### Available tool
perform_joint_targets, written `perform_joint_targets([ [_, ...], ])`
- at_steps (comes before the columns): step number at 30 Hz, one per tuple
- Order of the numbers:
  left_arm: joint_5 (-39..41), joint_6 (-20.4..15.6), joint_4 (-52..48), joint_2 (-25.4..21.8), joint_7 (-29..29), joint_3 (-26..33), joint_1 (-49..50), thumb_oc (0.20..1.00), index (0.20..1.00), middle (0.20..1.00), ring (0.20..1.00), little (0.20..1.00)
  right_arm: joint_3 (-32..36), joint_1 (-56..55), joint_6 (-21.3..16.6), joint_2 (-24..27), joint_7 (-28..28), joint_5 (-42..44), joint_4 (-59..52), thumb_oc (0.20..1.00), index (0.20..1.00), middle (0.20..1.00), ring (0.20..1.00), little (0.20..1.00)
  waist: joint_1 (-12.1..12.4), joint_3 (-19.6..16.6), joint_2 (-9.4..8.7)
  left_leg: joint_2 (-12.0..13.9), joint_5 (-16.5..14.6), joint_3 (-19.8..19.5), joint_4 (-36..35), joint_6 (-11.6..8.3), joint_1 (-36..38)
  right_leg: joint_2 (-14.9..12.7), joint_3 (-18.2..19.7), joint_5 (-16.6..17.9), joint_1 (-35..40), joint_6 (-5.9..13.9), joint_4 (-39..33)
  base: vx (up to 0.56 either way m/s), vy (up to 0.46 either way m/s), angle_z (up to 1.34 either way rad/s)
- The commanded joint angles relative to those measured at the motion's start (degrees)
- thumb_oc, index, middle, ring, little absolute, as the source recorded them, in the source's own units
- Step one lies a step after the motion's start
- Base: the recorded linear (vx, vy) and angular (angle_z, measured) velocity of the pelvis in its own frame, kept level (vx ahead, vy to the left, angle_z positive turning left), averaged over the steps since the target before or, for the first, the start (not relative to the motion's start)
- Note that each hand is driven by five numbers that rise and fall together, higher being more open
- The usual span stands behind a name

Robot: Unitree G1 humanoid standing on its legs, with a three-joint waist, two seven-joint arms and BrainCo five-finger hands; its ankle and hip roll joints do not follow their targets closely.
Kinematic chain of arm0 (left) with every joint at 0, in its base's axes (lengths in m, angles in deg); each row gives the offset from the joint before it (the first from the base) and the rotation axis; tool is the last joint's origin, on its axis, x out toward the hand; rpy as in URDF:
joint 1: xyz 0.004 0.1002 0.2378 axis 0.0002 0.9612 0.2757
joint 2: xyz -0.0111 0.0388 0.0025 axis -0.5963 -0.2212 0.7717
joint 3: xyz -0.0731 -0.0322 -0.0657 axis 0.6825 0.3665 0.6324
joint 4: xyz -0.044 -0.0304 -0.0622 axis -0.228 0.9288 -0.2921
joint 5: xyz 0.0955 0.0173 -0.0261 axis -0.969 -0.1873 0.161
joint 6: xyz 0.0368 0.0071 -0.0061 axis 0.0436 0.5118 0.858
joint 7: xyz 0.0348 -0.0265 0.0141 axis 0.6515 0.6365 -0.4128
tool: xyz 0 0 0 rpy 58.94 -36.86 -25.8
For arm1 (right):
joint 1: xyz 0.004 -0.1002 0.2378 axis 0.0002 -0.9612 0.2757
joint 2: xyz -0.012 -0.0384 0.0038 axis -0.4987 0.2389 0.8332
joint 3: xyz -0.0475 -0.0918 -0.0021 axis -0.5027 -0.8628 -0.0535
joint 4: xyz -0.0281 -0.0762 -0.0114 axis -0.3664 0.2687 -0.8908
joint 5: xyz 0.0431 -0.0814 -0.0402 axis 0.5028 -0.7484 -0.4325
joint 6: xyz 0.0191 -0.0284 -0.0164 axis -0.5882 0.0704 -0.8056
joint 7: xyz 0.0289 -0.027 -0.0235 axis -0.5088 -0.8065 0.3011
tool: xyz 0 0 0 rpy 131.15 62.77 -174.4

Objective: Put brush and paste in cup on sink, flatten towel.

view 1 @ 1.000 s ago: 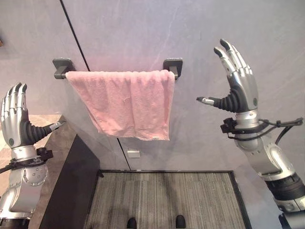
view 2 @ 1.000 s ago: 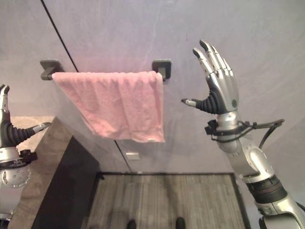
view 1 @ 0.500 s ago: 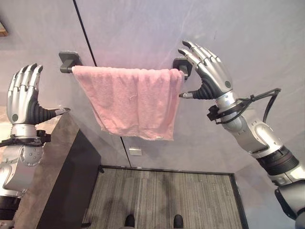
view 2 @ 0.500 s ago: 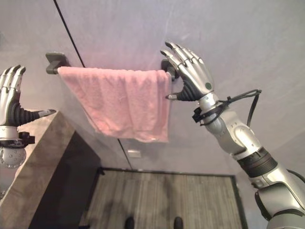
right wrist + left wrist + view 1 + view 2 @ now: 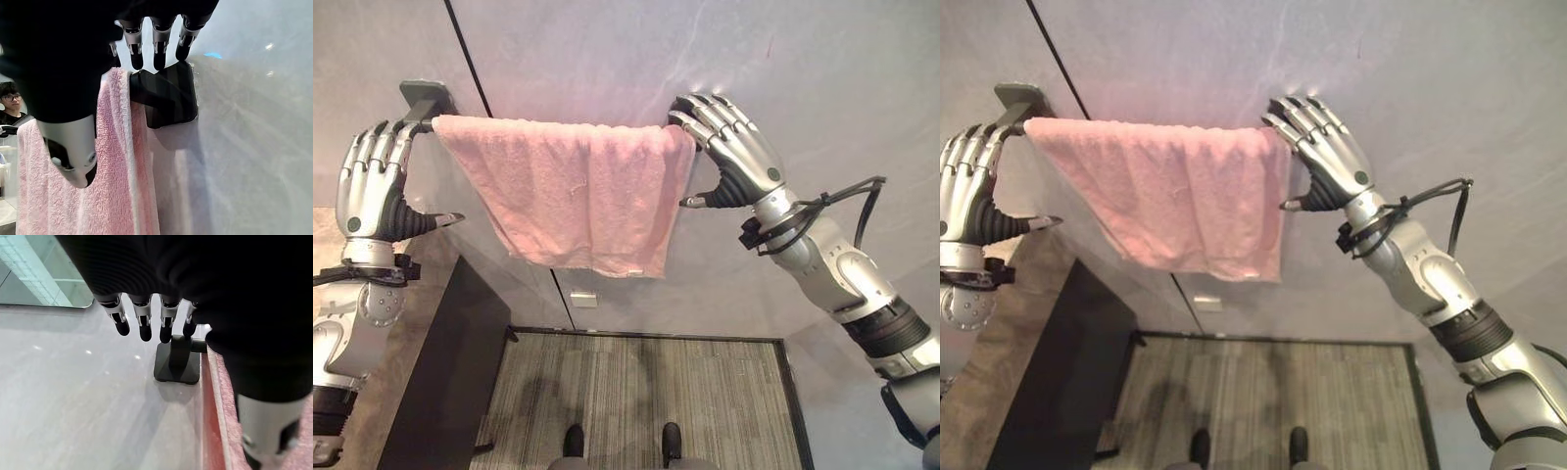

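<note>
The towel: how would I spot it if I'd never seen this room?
Look at the grey wall ahead of the robot, where a dark rail bracket sticks out. The towel is draped over the rail between the left hand and right hand. It is the one pink, fluffy thing there, its lower edge hanging slanted.

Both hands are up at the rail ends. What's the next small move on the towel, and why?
Probably curl the right robot hand onto the pink towel's right edge and draw it outward: the towel hangs bunched and slanted on the rail, and both hands, left robot hand included, are open, gripping nothing.
</note>
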Motion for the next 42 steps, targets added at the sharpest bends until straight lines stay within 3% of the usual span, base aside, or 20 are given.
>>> perform_joint_targets([
  [1,-2.4,-0.4,0.5,-5.8,-1.4,-3.1,-5.8,1.000,1.000,1.000,1.000,1.000,-2.8,4.1,1.0,2.0,-0.6,-1.0,1.2,1.000,1.000,1.000,1.000,1.000,-0.4,-2.9,-0.84,2.4,1.4,2.3,0.3,-2.72,-1.4,-6.3,-0.1,-1.4,3.1,5.60,0.8,0.05,0.000,0.00],
  [14,-3.9,-0.3,-2.4,-5.4,-1.6,-2.5,-6.2,1.000,1.000,1.000,1.000,1.000,-2.8,2.0,0.1,2.9,-1.9,-3.9,-1.0,1.000,1.000,1.000,1.000,1.000,-1.2,-3.3,-0.26,2.1,0.8,2.4,0.3,-2.54,-0.6,-6.4,-0.3,-2.0,3.9,5.66,0.8,0.02,0.002,0.00],
  [20,-5.2,-0.6,-2.5,-4.9,-0.7,-5.2,-7.2,1.000,1.000,1.000,1.000,1.000,-3.3,0.3,-0.3,3.5,-2.1,-6.5,-1.8,1.000,1.000,1.000,1.000,1.000,-1.8,-3.2,-0.29,2.1,1.2,2.6,0.3,-2.41,-0.4,-6.5,-0.2,-1.6,3.7,5.77,1.0,0.00,0.000,0.00],
  [42,-6.6,-0.4,-5.3,-2.9,-1.8,-8.0,-11.2,1.000,1.000,1.000,1.000,1.000,-1.2,-6.6,-0.1,-0.9,-0.2,-9.2,-3.4,1.000,1.000,1.000,1.000,1.000,-3.4,-4.2,0.66,2.2,0.0,3.8,0.3,-2.44,0.1,-6.9,0.9,-1.8,3.2,6.17,0.4,0.00,-0.003,-0.02],
])
